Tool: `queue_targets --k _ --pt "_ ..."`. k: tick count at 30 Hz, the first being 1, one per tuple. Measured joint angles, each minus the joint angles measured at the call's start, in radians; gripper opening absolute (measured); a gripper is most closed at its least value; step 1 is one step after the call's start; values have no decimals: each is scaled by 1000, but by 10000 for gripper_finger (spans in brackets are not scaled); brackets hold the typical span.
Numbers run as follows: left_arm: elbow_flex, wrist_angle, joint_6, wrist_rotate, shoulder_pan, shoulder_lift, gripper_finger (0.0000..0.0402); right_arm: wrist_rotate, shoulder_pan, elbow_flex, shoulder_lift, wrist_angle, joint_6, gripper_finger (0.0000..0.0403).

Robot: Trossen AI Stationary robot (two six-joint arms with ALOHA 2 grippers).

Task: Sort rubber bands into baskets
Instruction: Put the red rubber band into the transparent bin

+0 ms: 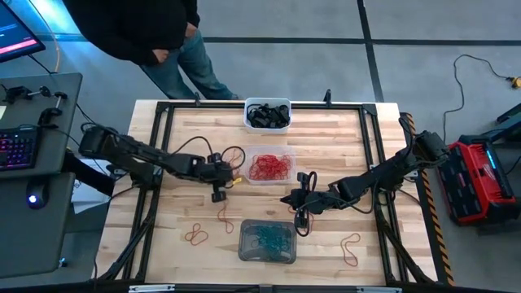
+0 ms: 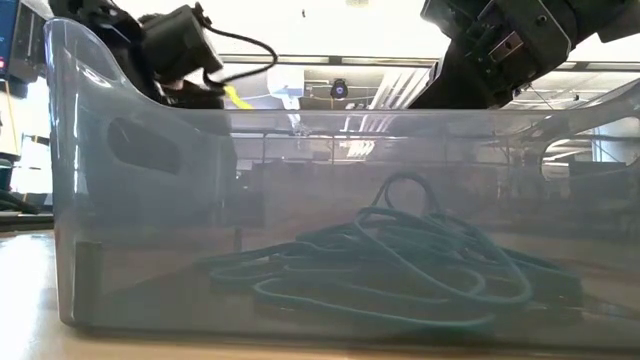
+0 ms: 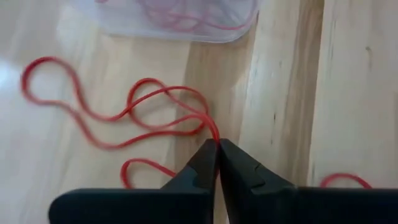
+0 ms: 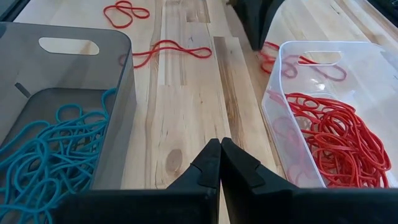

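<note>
Between the clear plastic basket heaped with red rubber bands and the left table rail, the left gripper, fingers pressed together on a thin red rubber band — seen from the left wrist, where the loop trails away across the planks toward the clear tub's wall. From above, a red strand below the gripper's fingers. Right gripper low over the wood between the clear tub and the translucent grey basket, fingers together and gripping nothing, as the right wrist view makes plain; grey wall on one flank, clear wall on the other, a lane of planks with loose red bands ahead. Teal bands piled in the grey tub, filling the low view, both arms looming above its rim. Opaque white basket of black bands at the far table edge. Loose red loops left of the grey tub and another to its right, with open wood around each. Pale wooden tabletop inside a black frame. Beyond the far edge, a person in dark top and jeans; at left, a desk with keyboard; at right, a red-and-black case on grey floor.
</note>
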Motion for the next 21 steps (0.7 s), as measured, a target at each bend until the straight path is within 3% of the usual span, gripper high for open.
queue_targets --k 5,14,21 --pt "0 -81 -37 -20 -1 -113 2 0 0 0 0 0 0 0" --pt "0 -69 -77 -3 -4 -299 1 0 0 0 0 0 0 0" --pt "40 15 -59 -7 -4 -323 0 0 0 0 0 0 0 0"
